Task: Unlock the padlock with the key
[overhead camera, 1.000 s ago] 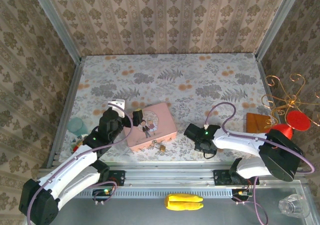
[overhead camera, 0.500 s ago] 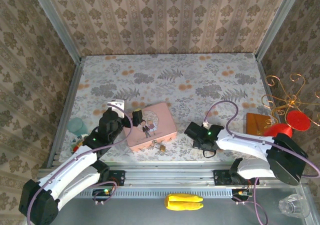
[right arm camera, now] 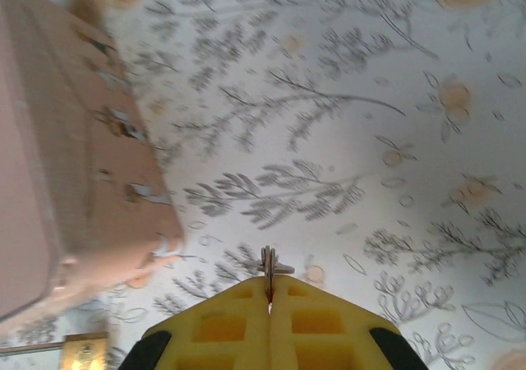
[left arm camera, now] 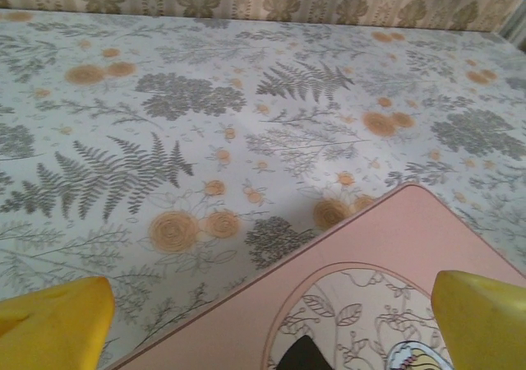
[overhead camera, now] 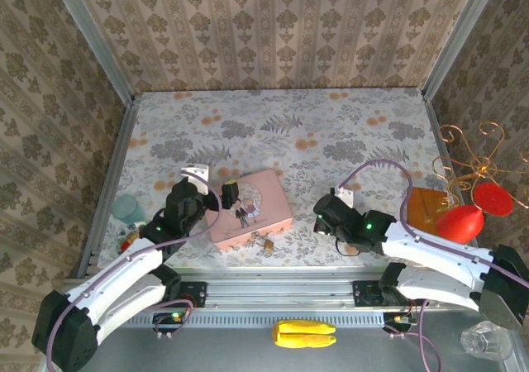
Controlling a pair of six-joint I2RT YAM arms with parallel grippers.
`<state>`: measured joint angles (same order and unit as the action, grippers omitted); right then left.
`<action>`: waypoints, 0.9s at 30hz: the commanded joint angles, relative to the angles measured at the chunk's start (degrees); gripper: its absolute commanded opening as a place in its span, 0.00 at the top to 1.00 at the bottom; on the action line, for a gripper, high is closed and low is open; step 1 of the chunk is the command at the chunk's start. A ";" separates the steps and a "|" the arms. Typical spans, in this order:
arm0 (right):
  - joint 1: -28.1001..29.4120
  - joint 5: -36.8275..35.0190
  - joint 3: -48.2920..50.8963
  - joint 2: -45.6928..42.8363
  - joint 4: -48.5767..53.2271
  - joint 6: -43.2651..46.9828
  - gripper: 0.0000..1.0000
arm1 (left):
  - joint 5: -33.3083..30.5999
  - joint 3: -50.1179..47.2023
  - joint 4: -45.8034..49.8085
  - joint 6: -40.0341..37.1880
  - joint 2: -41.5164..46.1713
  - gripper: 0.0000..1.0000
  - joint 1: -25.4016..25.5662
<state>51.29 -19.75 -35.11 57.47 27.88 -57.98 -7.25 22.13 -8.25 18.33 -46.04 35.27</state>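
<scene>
One padlock (overhead camera: 266, 243), one key (right arm camera: 269, 265), one pink tin (overhead camera: 269, 194)

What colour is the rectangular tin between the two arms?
The tin is pink, with a cartoon couple; seen best in the top external view.

The table (overhead camera: 331, 124) wears white cloth printed with grey ferns and orange blossoms (the walls (overhead camera: 273, 25), beige damask). The tin (overhead camera: 266, 197) is pink with a cartoon couple, the padlock (overhead camera: 268, 244) brass-gold, the key (right arm camera: 269, 265) dark grey, the pads (right arm camera: 222, 325) yellow.
</scene>
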 commanded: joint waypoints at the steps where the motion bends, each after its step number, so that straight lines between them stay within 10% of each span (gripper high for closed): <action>1: 0.41 -2.77 -1.19 -1.74 -3.96 5.81 0.99 | 6.41 -0.80 -5.37 -0.67 -0.83 0.01 0.37; 13: 0.44 4.71 -15.79 1.35 -4.01 13.95 0.99 | 28.15 -3.83 -30.59 -7.20 -14.28 0.11 7.27; 27: -1.89 12.19 -19.27 6.03 -11.44 14.50 0.99 | 28.78 -3.69 -46.17 -28.49 -24.46 0.19 12.15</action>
<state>49.78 -10.66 -54.39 63.20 20.62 -43.46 19.88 16.97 -51.40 -4.45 -70.54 47.59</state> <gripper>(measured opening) 0.067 0.819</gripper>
